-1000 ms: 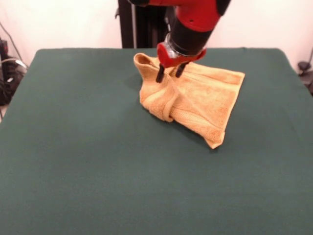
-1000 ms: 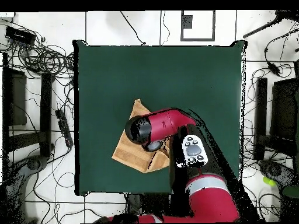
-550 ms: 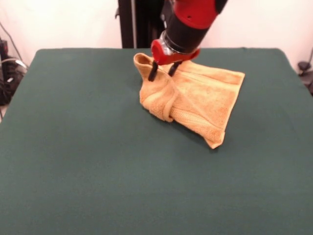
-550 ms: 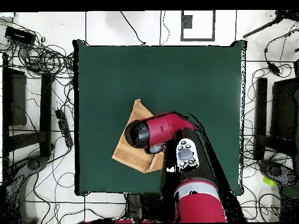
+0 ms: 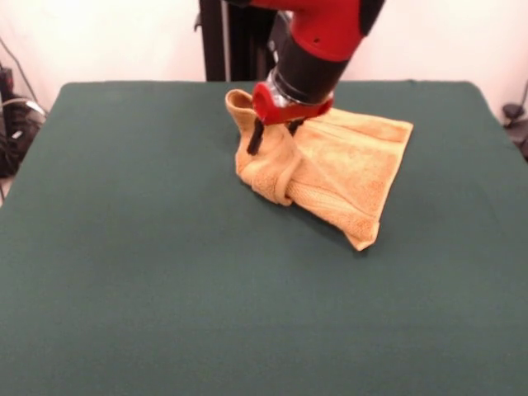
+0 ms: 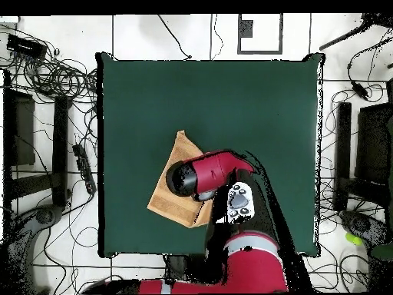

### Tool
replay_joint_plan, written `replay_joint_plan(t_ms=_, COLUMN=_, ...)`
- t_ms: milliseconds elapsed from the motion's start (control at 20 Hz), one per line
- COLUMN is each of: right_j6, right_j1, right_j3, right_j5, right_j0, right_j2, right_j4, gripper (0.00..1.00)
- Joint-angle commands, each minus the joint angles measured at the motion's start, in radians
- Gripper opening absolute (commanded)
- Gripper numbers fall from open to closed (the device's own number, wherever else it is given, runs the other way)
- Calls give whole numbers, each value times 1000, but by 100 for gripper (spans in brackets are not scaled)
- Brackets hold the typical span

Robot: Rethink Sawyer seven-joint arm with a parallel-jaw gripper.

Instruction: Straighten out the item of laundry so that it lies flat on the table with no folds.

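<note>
Table (image 5: 124, 272) covered in plain dark green felt-like cloth fills the front view. Red and black arm (image 5: 322, 41) reaches down over its far middle. Below it lies an orange-tan terry towel (image 5: 338, 169), rumpled, with a raised fold at its left and a ribbed border band near the front corner. The jaws press into that raised fold; two dark fingers show, and whether they are pinching cloth cannot be told.

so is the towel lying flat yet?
No. In the front view the towel is bunched on the table, with a raised fold by the gripper.
</note>
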Motion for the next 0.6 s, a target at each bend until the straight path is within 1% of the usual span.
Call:
replay_joint_plan(t_ms=50, right_j6=298, right_j1=123, right_j3=-29, right_j5=-118, right_j0=17, right_j2=18, right_j4=86, gripper=100)
replay_joint_plan(t_ms=250, right_j6=293, right_j1=131, right_j3=-25, right_j5=-176, right_j0=16, right_j2=13, right_j4=101, gripper=100)
replay_joint_plan(t_ms=300, right_j6=271, right_j1=132, right_j3=-17, right_j5=-196, right_j0=13, right_j2=16, right_j4=99, gripper=0)
replay_joint_plan(t_ms=450, right_j6=292, right_j1=132, right_j3=-8, right_j5=-218, right_j0=5, right_j2=20, right_j4=118, gripper=0)
replay_joint_plan(t_ms=500, right_j6=287, right_j1=113, right_j3=19, right_j5=-231, right_j0=0, right_j2=19, right_j4=117, gripper=0)
replay_joint_plan(t_ms=550, right_j6=272, right_j1=104, right_j3=21, right_j5=-247, right_j0=0, right_j2=21, right_j4=106, gripper=0)
replay_joint_plan(t_ms=600, right_j6=256, right_j1=113, right_j3=-5, right_j5=-235, right_j0=-4, right_j2=30, right_j4=110, gripper=0)
